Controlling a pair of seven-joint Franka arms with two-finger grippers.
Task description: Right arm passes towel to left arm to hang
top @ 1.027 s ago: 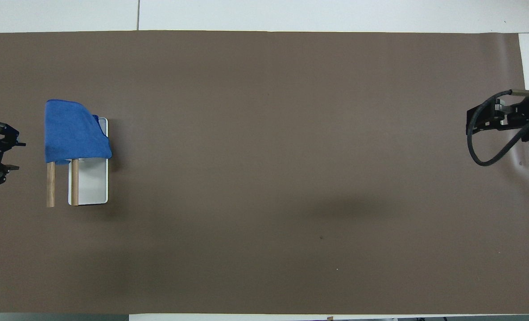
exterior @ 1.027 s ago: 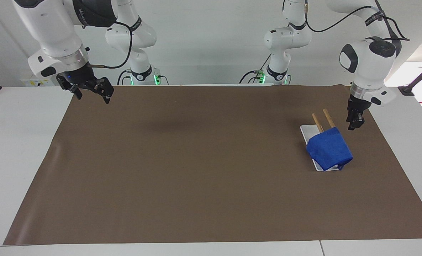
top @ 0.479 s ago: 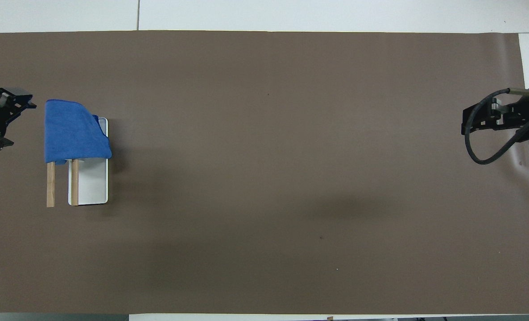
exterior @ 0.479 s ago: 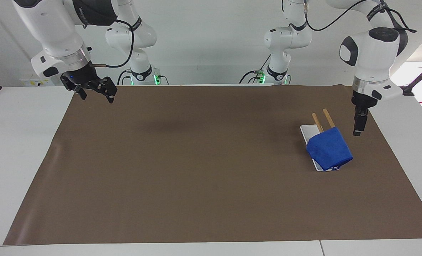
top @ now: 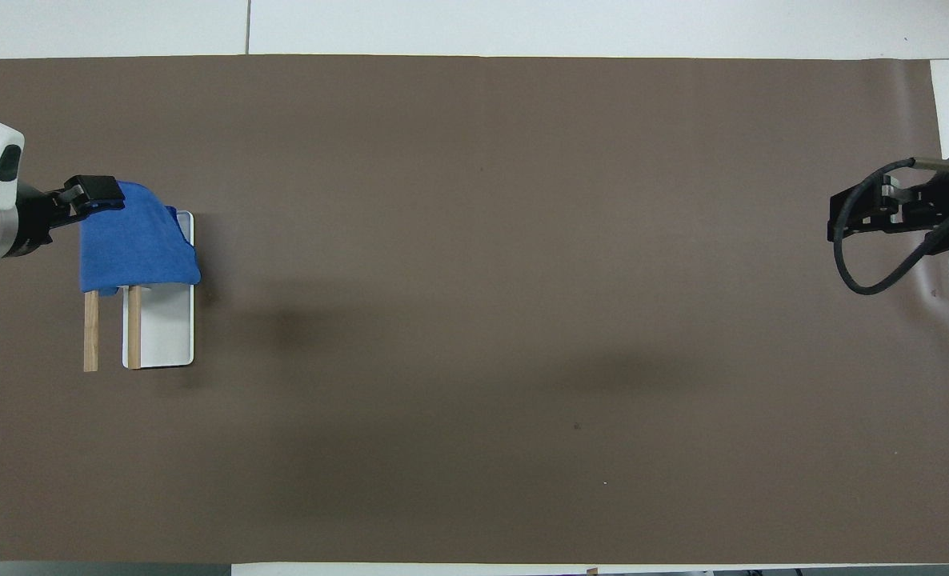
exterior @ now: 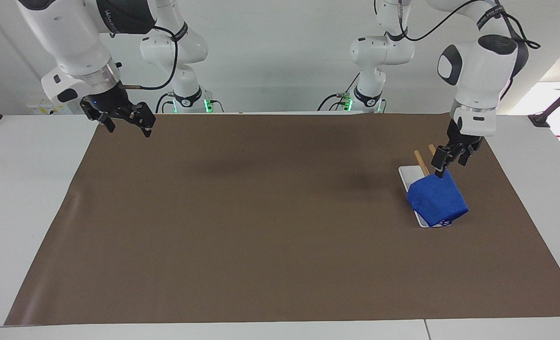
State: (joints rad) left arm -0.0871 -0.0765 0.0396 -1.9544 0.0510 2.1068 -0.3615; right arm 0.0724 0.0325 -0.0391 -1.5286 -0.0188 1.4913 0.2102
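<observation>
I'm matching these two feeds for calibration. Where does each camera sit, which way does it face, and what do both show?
Facing view: high across the table, looking at the robots; both arms show, cut off at the top, left gripper over the towel, right gripper waiting at the mat's corner.
Overhead view: above the middle of the table, looking straight down; only wrists and grippers show.
Shared: the towel draped on the rack, the mat, both grippers.
</observation>
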